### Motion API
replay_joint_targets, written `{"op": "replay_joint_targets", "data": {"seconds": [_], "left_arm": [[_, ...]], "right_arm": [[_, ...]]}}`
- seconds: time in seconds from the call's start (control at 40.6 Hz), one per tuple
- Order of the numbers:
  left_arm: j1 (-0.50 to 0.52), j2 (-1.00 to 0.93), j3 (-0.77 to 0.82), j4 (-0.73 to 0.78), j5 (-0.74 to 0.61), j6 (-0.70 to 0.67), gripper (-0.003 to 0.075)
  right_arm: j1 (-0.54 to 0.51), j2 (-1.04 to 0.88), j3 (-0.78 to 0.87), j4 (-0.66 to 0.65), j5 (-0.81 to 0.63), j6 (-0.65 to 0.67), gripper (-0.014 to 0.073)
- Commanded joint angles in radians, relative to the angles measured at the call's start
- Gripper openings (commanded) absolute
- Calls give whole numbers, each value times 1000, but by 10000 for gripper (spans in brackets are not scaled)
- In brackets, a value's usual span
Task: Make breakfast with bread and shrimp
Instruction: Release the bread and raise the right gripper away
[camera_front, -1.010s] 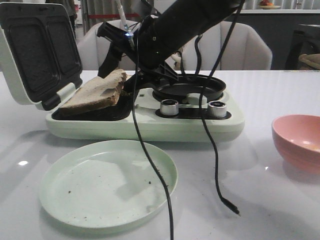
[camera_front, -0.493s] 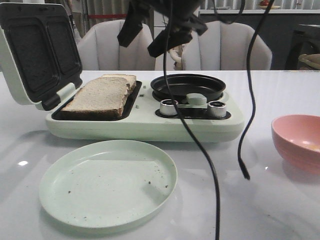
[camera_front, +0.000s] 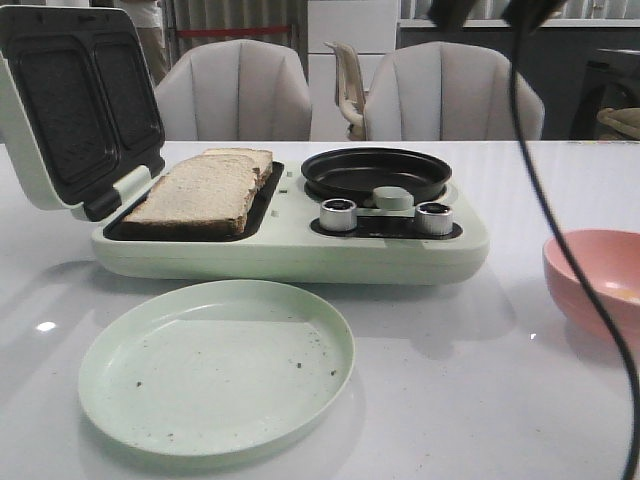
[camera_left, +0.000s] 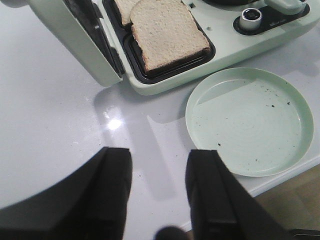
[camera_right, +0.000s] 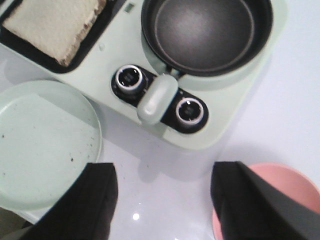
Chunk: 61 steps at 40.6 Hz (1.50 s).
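No legible text, brand, number or sign appears in any view; the two control knobs (camera_right: 129, 80) on the breakfast maker (camera_front: 300, 250) carry markings too blurred to read.

bread slices (camera_front: 205, 190): 2; plate (camera_front: 215, 367): 1; bowl (camera_front: 597, 282): 1; knobs (camera_front: 338, 214): 2; pan (camera_front: 376, 174): 1

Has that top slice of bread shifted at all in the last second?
No. The bread was tilted up on one edge against the open lid earlier than that; now it lies flat in the sandwich maker's tray, overlapping the slice behind.
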Motion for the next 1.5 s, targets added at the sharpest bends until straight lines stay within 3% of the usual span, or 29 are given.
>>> {"op": "replay_joint_targets", "data": {"seconds": [0.0, 0.345, 0.616, 0.912, 1.479], "left_arm": [[-1, 1, -29, 4, -79, -9, 328], [-1, 1, -29, 4, -79, -9, 328], [-1, 1, -29, 4, -86, -9, 328], [-1, 5, -52, 47, -110, -9, 328], [1, 461, -406, 132, 189, -9, 309]], "right_arm": [[-3, -138, 65, -37, -40, 9, 515], [-3, -501, 407, -36, -97, 9, 515], [-3, -711, 561, -36, -128, 9, 515], [-3, -745, 574, -36, -111, 9, 515], [-3, -745, 574, -36, -111, 9, 515]]}}
